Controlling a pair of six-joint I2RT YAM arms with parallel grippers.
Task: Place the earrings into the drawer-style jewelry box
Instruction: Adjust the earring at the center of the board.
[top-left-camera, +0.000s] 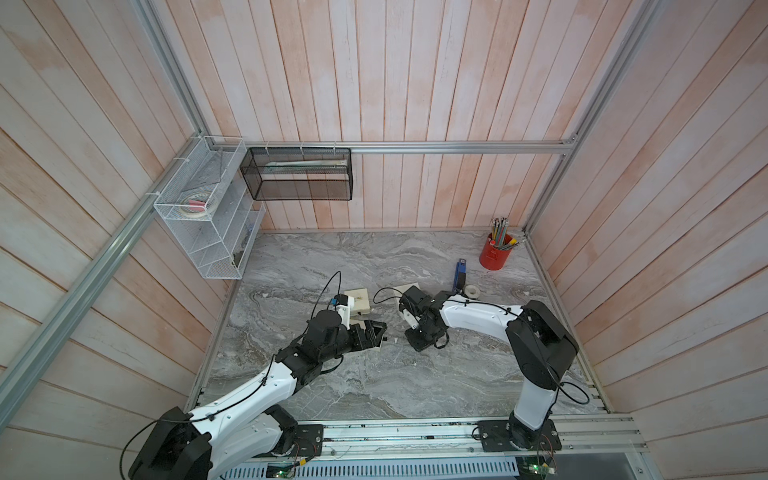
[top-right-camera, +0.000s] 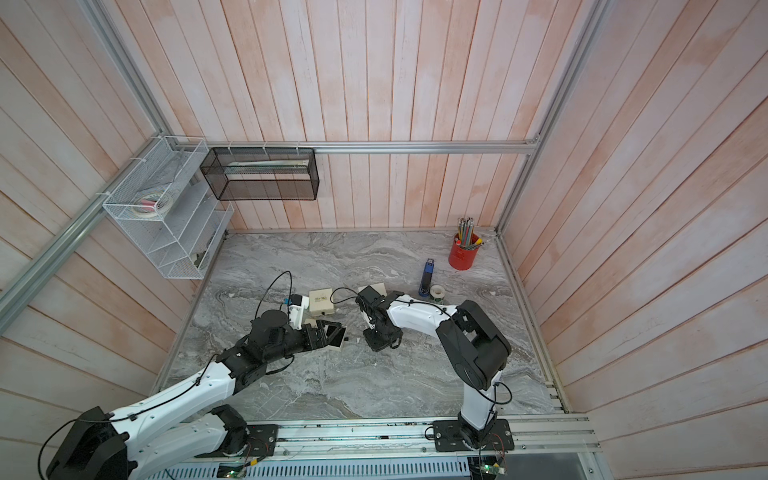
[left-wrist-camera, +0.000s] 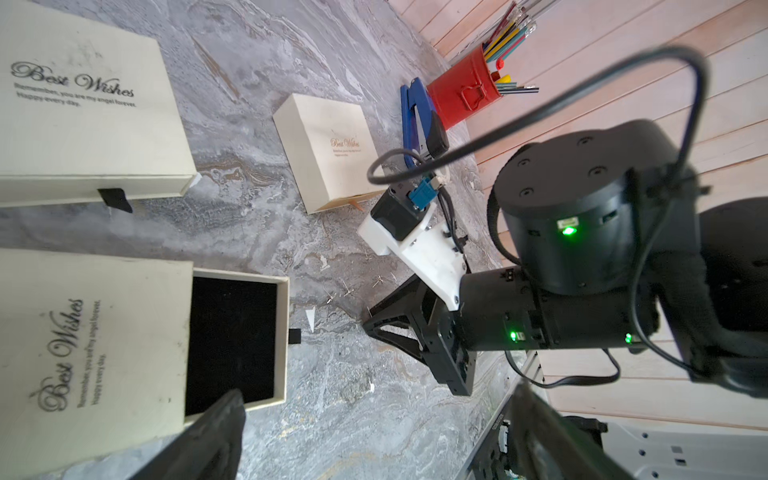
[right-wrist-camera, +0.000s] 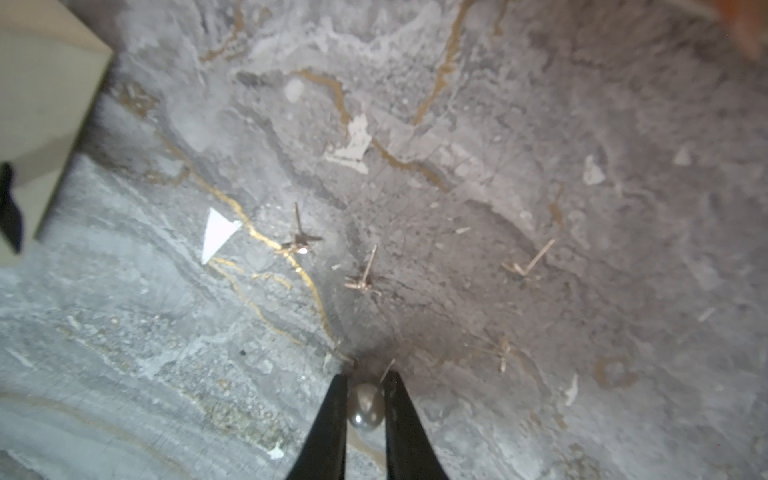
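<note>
looks down on a marble table (left-wrist-camera: 257, 62). takes the pull direction of the open jewelry box (left-wrist-camera: 83, 353) as twelve o'clock. shows its black-lined drawer (left-wrist-camera: 232, 345) slid partly out, pull tab (left-wrist-camera: 294, 336) leading. finds a white paper scrap (left-wrist-camera: 309, 319) just past the tab, thin gold earrings (left-wrist-camera: 377, 282) near it at eleven, and the right gripper (left-wrist-camera: 369, 318) at twelve, tips close together, down at the marble. places one shut box (left-wrist-camera: 83, 112) at nine, a second shut box (left-wrist-camera: 328, 149) at ten, with a blue stapler (left-wrist-camera: 417, 120) and red pencil cup (left-wrist-camera: 461, 91) beyond. frames all this between the wide-spread fingers of the left gripper (left-wrist-camera: 378, 390).
</note>
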